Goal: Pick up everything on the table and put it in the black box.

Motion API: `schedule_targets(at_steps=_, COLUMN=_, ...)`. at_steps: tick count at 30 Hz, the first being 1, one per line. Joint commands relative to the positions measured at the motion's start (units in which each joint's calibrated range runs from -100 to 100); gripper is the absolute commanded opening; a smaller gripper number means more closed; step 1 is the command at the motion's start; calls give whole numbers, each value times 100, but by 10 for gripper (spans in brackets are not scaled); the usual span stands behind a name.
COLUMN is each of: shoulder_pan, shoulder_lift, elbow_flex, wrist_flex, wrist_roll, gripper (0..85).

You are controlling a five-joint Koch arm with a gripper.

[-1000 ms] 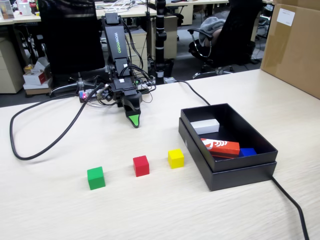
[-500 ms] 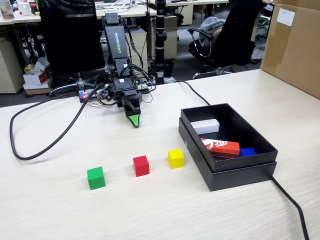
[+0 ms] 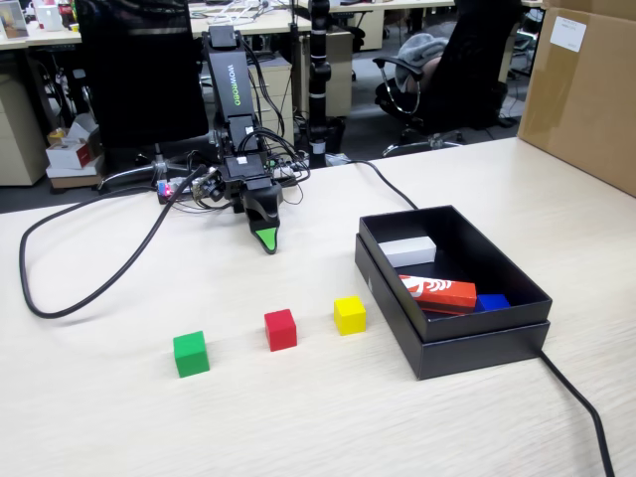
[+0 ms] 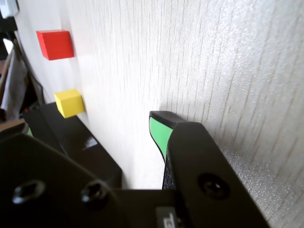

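Observation:
Three small cubes stand in a row on the pale wood table: green, red, yellow. The black box stands to their right, right of the yellow cube. My gripper hangs tip-down behind the row, just over the table and apart from every cube. In the wrist view the gripper has its jaws apart and holds nothing, and its green fingertip is bare. That view also shows the red cube, the yellow cube and the box's edge. The green cube is out of that view.
Inside the box lie a white block, a red-and-white carton and a blue block. A big brown carton stands at the back right. Black cables loop across the table on the left and past the box's front right corner.

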Motion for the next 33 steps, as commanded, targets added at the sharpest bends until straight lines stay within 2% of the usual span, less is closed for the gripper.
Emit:
schedule_targets(at_steps=1, shoulder_pan=0, shoulder_lift=93, elbow_flex=34, wrist_flex=58, wrist_roll=-5, gripper=485)
schedule_targets(at_steps=18, shoulder_pan=49, shoulder_lift=-160, elbow_flex=16, wrist_flex=58, wrist_roll=0, gripper=488)
schedule_targets(at_steps=20, shoulder_pan=-59, shoulder_lift=-1651, elbow_flex=261, wrist_flex=-1091, wrist_roll=-225, gripper=400)
schedule_targets(at_steps=24, shoulder_pan=-78, shoulder_lift=-1617, elbow_flex=1140, wrist_flex=-2508, wrist_roll=-200, gripper=400)
schedule_targets(at_steps=30, shoulder_pan=166, shoulder_lift=-1468, elbow_flex=3071, wrist_flex=-4599, wrist_roll=147, gripper=400)
schedule_targets(at_steps=33, shoulder_pan=352, shoulder_lift=-665, elbow_flex=4576, wrist_flex=-5696, wrist_roll=376, gripper=399)
